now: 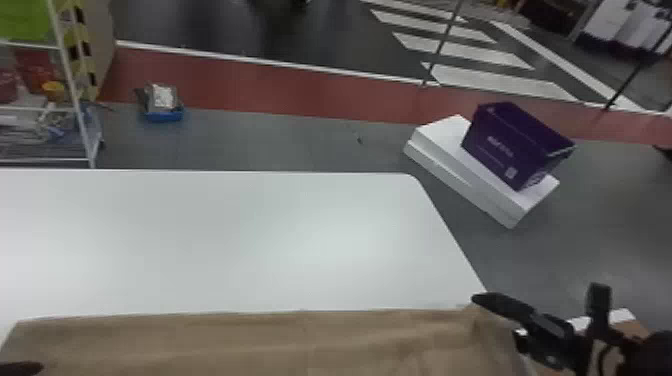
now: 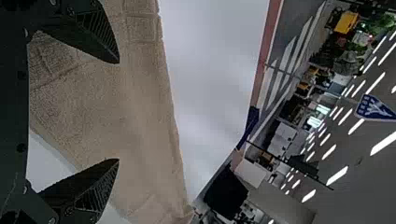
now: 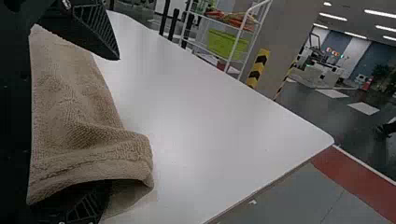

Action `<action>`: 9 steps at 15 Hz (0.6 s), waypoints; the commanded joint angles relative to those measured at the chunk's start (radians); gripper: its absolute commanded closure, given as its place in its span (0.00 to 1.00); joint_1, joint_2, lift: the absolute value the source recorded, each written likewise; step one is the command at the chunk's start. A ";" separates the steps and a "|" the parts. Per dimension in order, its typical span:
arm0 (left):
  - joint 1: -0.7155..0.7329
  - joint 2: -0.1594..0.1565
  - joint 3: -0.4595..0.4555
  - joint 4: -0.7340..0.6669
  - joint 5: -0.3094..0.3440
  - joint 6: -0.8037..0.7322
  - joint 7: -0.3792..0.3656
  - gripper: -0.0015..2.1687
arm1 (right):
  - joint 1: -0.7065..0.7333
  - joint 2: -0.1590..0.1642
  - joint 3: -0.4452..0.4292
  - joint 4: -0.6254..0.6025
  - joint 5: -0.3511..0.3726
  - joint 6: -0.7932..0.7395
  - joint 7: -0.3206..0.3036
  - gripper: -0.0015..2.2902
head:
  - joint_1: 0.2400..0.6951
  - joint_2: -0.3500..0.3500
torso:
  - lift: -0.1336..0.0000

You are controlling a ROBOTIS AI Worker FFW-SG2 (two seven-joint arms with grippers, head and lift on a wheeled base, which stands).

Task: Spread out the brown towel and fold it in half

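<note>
The brown towel (image 1: pixel 250 340) lies spread along the near side of the white table, its far edge nearly straight. At its right corner is my right gripper (image 1: pixel 530 320); a fingertip of my left gripper (image 1: pixel 20 368) is over its left part. In the left wrist view my left gripper (image 2: pixel 116 111) stands open, with the towel (image 2: pixel 140 107) behind and between its spread fingers. In the right wrist view my right gripper (image 3: pixel 114 121) is also open: one finger is tucked under a raised flap of the towel (image 3: pixel 79 126), while the other stays outside it.
Beyond the towel stretches the white table (image 1: pixel 225 235), with a rounded far-right corner. A purple box (image 1: pixel 515 145) rests on white boxes (image 1: pixel 450 150) on the floor to the right. A wire shelf (image 1: pixel 75 95) stands at the far left, near a blue tray (image 1: pixel 164 115).
</note>
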 commanded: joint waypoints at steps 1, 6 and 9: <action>-0.028 0.000 -0.039 0.035 -0.044 0.001 0.003 0.07 | 0.007 0.004 0.001 -0.038 0.010 0.009 0.003 0.02 | 1.00 0.00 | 0.07; -0.058 0.006 -0.072 0.086 -0.079 -0.002 0.008 0.07 | 0.026 -0.002 0.020 -0.207 0.173 0.168 0.000 0.02 | 1.00 0.00 | 0.07; -0.071 0.008 -0.073 0.100 -0.090 -0.002 0.010 0.07 | 0.036 -0.021 0.069 -0.306 0.315 0.236 0.000 0.02 | 1.00 0.00 | 0.07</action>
